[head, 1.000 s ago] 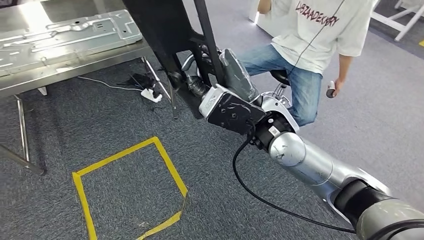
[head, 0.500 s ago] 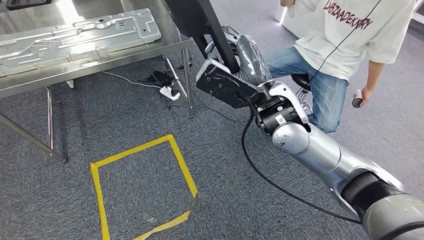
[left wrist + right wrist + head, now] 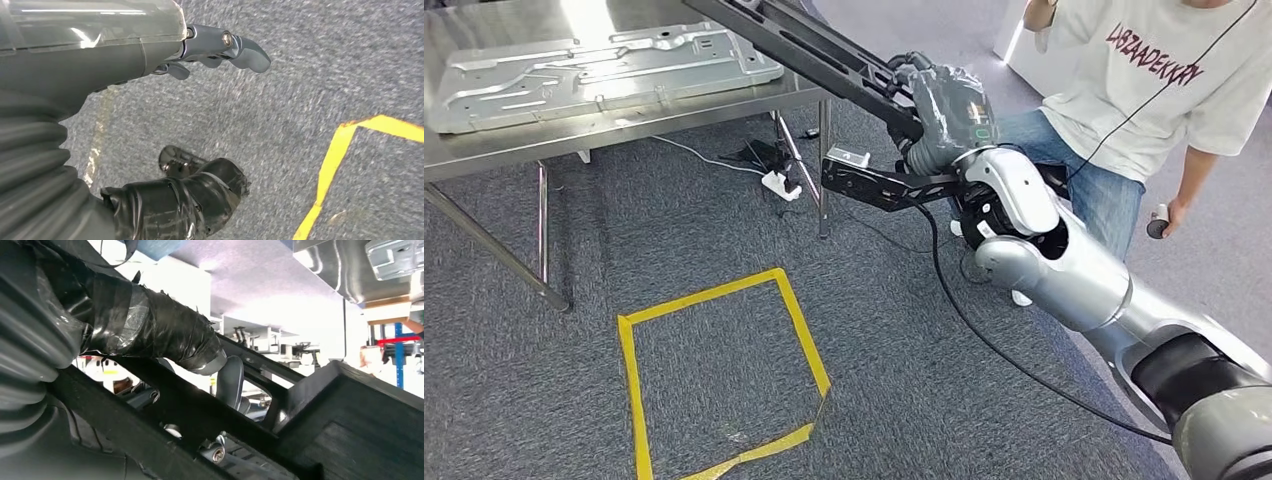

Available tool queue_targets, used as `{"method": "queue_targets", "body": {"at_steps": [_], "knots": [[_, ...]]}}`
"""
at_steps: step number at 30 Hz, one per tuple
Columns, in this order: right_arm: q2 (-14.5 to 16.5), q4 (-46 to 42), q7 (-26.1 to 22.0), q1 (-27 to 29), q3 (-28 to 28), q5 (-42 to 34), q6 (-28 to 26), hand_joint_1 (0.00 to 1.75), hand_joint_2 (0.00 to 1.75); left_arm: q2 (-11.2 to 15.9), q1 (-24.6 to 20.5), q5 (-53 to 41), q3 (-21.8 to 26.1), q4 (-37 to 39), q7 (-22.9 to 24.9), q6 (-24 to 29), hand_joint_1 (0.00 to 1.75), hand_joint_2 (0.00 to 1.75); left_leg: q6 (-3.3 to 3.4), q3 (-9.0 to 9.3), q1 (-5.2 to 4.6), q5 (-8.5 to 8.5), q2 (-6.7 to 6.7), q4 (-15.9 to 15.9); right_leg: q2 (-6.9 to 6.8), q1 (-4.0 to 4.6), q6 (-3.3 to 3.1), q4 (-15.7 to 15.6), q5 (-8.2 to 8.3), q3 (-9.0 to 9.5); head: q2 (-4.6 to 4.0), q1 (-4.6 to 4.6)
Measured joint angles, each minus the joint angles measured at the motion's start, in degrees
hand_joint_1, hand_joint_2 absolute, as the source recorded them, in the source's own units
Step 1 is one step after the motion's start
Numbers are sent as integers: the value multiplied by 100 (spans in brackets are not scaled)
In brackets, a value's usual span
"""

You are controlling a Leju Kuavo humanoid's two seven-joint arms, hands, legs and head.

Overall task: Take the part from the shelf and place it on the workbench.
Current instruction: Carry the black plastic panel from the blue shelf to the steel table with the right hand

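— Two hands belong to the robot. What is the right hand point(image 3: 939, 110) doing?

— It holds a long black part point(image 3: 809, 45). Its fingers point(image 3: 165, 332) are wrapped tight around one of the part's bars.

— Where is the black part?

— It is up in the air, tilted. One end is in the hand. The other end reaches over the corner of the tabletop point(image 3: 614, 120).

— Does it touch the tabletop?

— I cannot tell.

— What lies on the tabletop?

— A flat silver metal panel point(image 3: 604, 72). The black part passes just beside its near corner.

— And the left hand point(image 3: 130, 55)?

— It hangs over the grey carpet point(image 3: 904, 400). Its fingers point(image 3: 235, 47) are a little curled and apart. Nothing is in them.

— What is under the tabletop?

— A white power strip point(image 3: 779, 185) and some cables, on the carpet next to a table leg.

— Anything else on the carpet?

— A square of yellow tape point(image 3: 724, 375), in front of the tabletop.

— Is someone there?

— Yes, a person point(image 3: 1139, 95) in a white shirt and blue jeans, away from the tabletop, behind the robot's right arm. One hand holds a small dark thing point(image 3: 1159, 225).
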Motion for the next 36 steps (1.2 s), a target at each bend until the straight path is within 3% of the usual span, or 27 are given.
{"method": "queue_targets", "body": {"at_steps": [1,3,5,6,8,11,13,16,17,18,20,21,23,27,29,31,32,33,34,36], "knots": [[-4,19,1,12,-4,54,34,175,175,0,-3,-15,-24,0,-8,-2,0,175,14,4,-4,-9,-4,5,10,5,3,261,-54,-159,0,0],[-18,60,1,40,-5,165,107,175,175,0,-4,-58,-82,0,-39,-7,0,175,24,19,-11,-36,-21,22,16,0,8,244,142,-228,-1,0],[-44,85,1,51,-9,258,187,175,175,0,-5,-102,-127,0,-85,-8,0,175,5,41,-10,-75,-43,49,21,-14,1,-381,511,24,-2,0],[-56,87,2,49,-11,300,231,175,175,0,-9,-117,-137,0,-108,-8,0,175,-16,38,-20,-95,-53,73,29,-6,-14,-670,607,153,-1,1],[-72,85,2,51,-16,394,327,175,175,0,-13,-143,-144,0,-148,-5,0,175,-69,25,-38,-112,-65,88,45,16,-61,-928,622,278,-1,2],[-81,79,-2,61,-17,496,428,175,175,-5,-13,-159,-146,0,-162,1,0,175,-146,17,-45,-140,-63,106,43,-1,-155,-971,630,320,0,1],[-81,73,-27,61,-14,519,456,175,175,-7,-20,-166,-147,0,-161,-3,0,175,-210,-140,-35,-317,-36,451,29,-29,-220,-1002,626,378,0,-3],[-80,69,-118,65,10,529,513,175,175,-7,-21,-170,-151,0,-153,-12,0,175,-271,-709,-16,-666,-1,1496,11,-12,-277,-1003,579,440,0,-6],[-80,69,-149,69,25,537,542,175,175,-7,-16,-170,-153,0,-148,-13,0,175,-270,-829,-16,-646,5,1654,10,-5,-284,-1002,558,464,0,-5],[-79,69,-180,73,45,545,574,175,175,-8,-12,-169,-154,0,-144,-13,0,175,-256,-835,-16,-515,8,1583,11,2,-286,-1002,532,497,0,-5],[-78,69,-233,77,102,556,637,175,175,-5,-10,-166,-155,0,-141,-14,0,175,-186,-557,-33,-87,12,892,12,17,-278,-1006,468,582,-1,-4],[-77,68,-252,74,133,562,662,175,175,2,-13,-162,-156,0,-142,-14,0,175,-137,-371,-57,48,14,518,11,30,-263,-1009,434,616,-1,-4],[-72,68,-267,68,193,577,694,175,175,17,-23,-154,-175,0,-143,-16,0,175,-61,-160,-106,96,16,103,11,38,-210,-1027,395,659,-1,-4],[-60,69,-294,88,291,607,721,175,175,30,-18,-145,-228,0,-144,-24,0,175,42,30,-96,50,-1,-85,13,20,-76,-924,382,682,1,-1],[-60,68,-331,90,314,609,721,175,175,31,-22,-145,-233,0,-145,-28,0,175,94,120,-79,34,-8,-133,23,9,-38,-474,171,442,0,1],[-58,69,-373,96,342,602,724,175,175,31,-31,-149,-241,0,-146,-30,0,175,119,162,-78,-12,-21,-136,28,8,0,194,-90,14,-1,1],[-56,72,-401,105,364,596,734,175,175,31,-29,-150,-246,0,-145,-30,0,175,119,183,-77,-40,-29,-131,28,1,15,399,-135,-163,-1,1],[-55,77,-437,113,392,590,752,175,175,31,-25,-150,-250,0,-145,-31,0,175,110,209,-72,-73,-38,-122,27,-10,29,418,-68,-255,-1,1],[-51,82,-481,118,422,585,778,175,175,31,-21,-150,-253,0,-144,-33,0,175,94,242,-64,-112,-47,-106,26,-26,36,224,126,-241,-1,1],[-39,90,-585,115,487,587,845,175,175,32,-19,-149,-255,-1,-145,-37,0,175,41,306,-49,-205,-66,-62,30,-55,51,-474,609,-29,-1,3]]}}
